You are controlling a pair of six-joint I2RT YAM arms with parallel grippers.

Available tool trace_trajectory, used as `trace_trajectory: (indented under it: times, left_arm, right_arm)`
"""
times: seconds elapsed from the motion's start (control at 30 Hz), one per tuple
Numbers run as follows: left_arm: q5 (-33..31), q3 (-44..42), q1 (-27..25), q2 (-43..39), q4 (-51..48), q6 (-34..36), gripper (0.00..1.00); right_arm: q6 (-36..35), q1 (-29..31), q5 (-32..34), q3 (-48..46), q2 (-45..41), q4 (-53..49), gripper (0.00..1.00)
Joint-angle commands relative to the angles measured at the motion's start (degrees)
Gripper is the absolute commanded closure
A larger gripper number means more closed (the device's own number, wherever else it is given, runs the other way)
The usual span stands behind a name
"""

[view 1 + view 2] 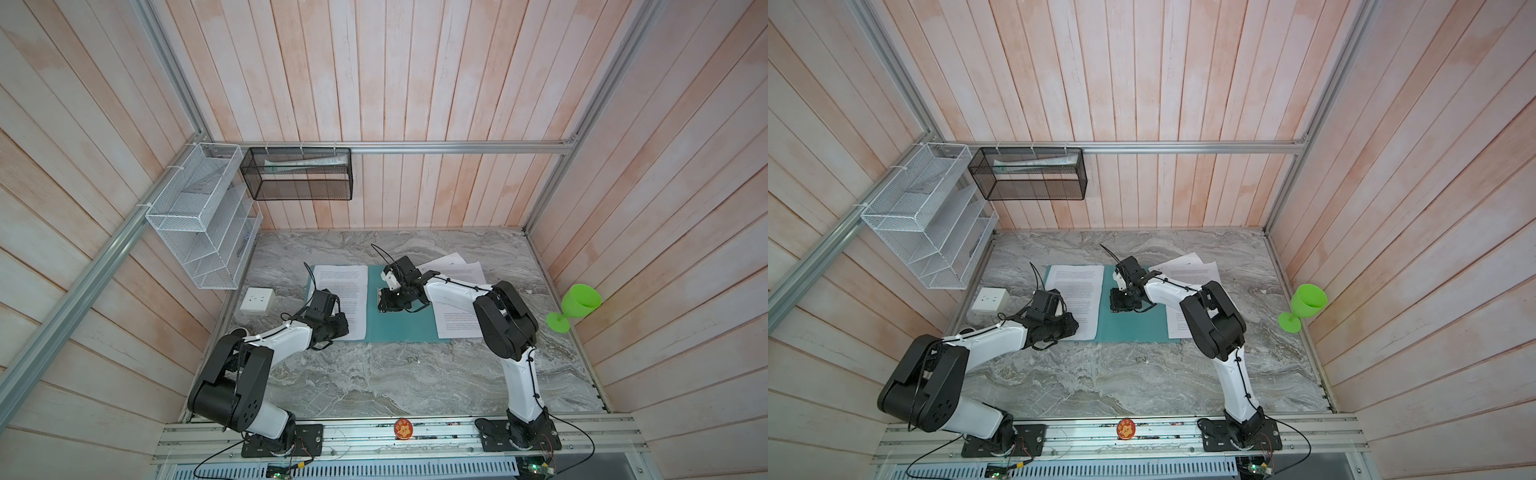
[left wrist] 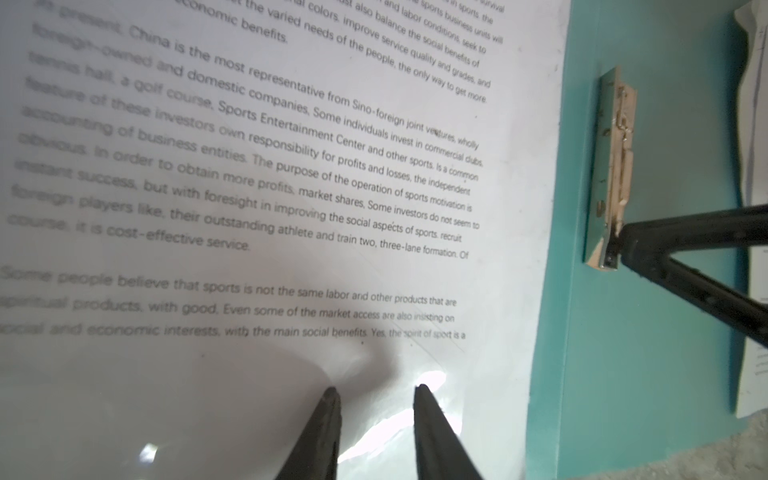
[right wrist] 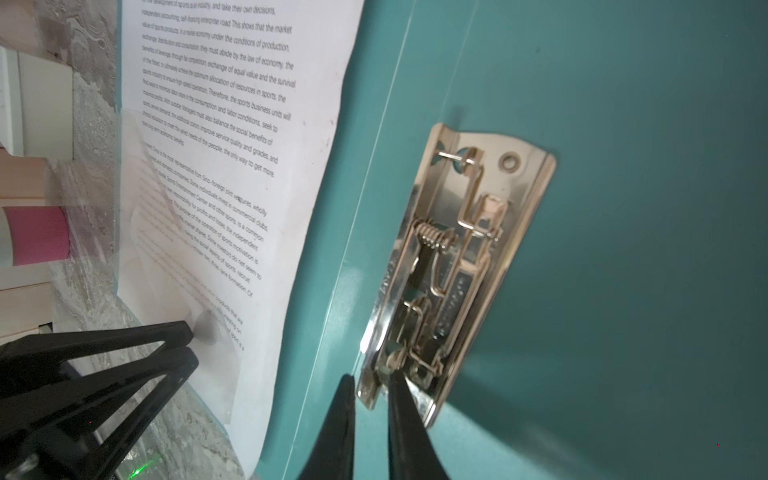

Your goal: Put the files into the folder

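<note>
Looking down, folder: in both top views the folder [image 1: 399, 328] [image 1: 1133, 328] lies open and flat on the desk [image 1: 374, 382] [image 1: 1100, 382], toward the far edge and about midway between the side edges.
Top views, printed sheet: one printed sheet [image 1: 340, 282] [image 1: 1075, 278] lies on the folder's left cover.
Top views, loose sheets: the loose sheets [image 1: 461, 274] [image 1: 1192, 274] lie fanned toward the right edge, overlapping the outer edge of the right cover.
Top views, left tool: the left tool [image 1: 338, 326] [image 1: 1071, 326] is down at the near end of the printed sheet; its wrist hides the jaws here.
Top views, right tool: the right tool [image 1: 384, 301] [image 1: 1115, 303] reaches across to the folder's middle, at the clip [image 1: 379, 296].
Top views, other things: a socket block [image 1: 257, 300] sits near the left edge and a green goblet [image 1: 579, 305] by the right edge.
Left wrist, left tool: the left tool [image 2: 377, 392] has its tips a narrow gap apart with nothing between them, both resting on the printed sheet [image 2: 291, 187].
Left wrist, clip: the clip [image 2: 611, 166] sits on the folder [image 2: 648, 332] just beside the sheet's edge, with a black finger touching its end.
Right wrist, right tool: the right tool [image 3: 370, 378] is nearly closed, its tips a small gap apart at the near end of the clip [image 3: 457, 270].
Right wrist, left tool: the left tool [image 3: 189, 343] has its tips at the edge of the printed sheet [image 3: 232, 145].
</note>
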Motion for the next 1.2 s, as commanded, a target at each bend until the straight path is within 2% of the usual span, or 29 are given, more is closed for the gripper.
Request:
trace_trajectory:
  times: [0.0, 0.27, 0.67, 1.0, 1.17]
  left_arm:
    - [0.7, -0.8, 0.2, 1.4, -1.8, -0.5, 0.68]
    - [0.4, -0.6, 0.3, 1.7, -2.2, -0.7, 0.68]
    - [0.6, -0.5, 0.3, 1.9, -2.2, -0.7, 0.68]
    - [0.7, -0.4, 0.3, 2.0, -2.2, -0.6, 0.69]
    - [0.8, -0.4, 0.3, 2.0, -2.2, -0.6, 0.69]
  right_arm:
    - [-0.8, 0.4, -1.0, -0.1, 1.7, -0.1, 0.86]
    - [-0.6, 0.3, -0.5, 0.0, 2.4, -1.0, 0.9]
    - [0.3, -0.1, -4.3, -0.4, 3.2, 0.5, 0.86]
    - [0.8, -0.1, -5.2, -0.9, 3.5, 1.0, 0.88]
    - [2.5, -0.5, -8.3, -1.4, 3.9, 3.0, 0.88]
